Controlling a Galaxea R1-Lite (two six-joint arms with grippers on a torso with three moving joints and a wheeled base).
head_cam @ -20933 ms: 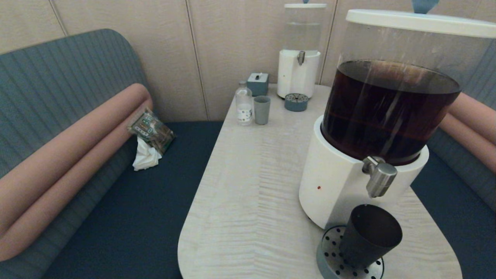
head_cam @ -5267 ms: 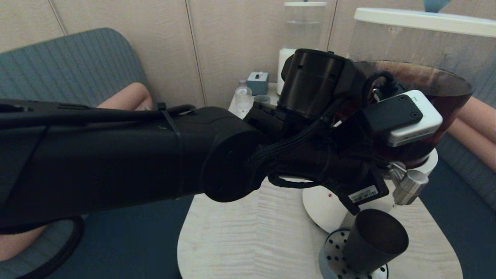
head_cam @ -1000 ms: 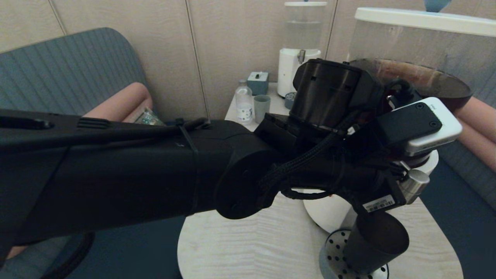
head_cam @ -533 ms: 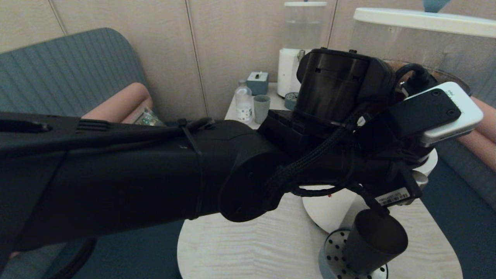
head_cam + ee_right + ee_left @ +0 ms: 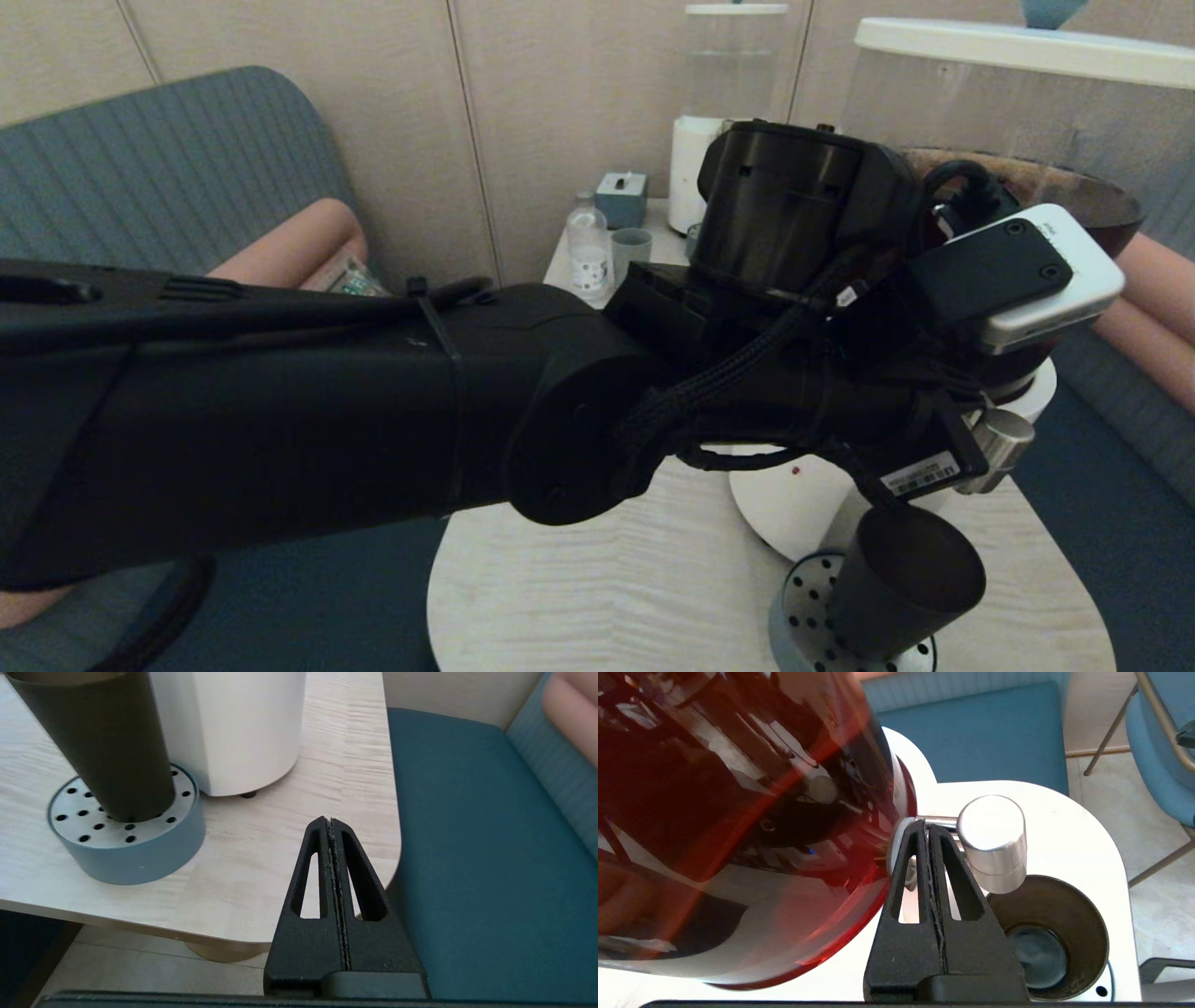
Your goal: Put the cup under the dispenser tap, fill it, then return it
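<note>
The black cup (image 5: 901, 583) stands on the perforated drip tray (image 5: 794, 616) under the steel dispenser tap (image 5: 1004, 446) of the big dispenser with dark brown liquid (image 5: 1046, 196). In the left wrist view my left gripper (image 5: 924, 823) is shut and holds nothing. Its tips lie against the tap's thin stem (image 5: 942, 821), beside the tap's steel cylinder (image 5: 993, 842) and above the cup (image 5: 1052, 933). I see no stream from the tap. My right gripper (image 5: 331, 821) is shut and empty, low by the table's near right edge, to the right of the cup (image 5: 107, 751).
My left arm (image 5: 373, 411) spans the head view and hides much of the table (image 5: 607, 597). At the far end stand a smaller dispenser (image 5: 695, 140), a clear bottle (image 5: 588, 252), a grey-blue cup (image 5: 631, 247) and a small box (image 5: 621, 198). Blue benches (image 5: 467, 858) flank the table.
The left wrist rose and shifted right half a second ago, then came back down and left a little. The cup has stayed on the drip tray.
</note>
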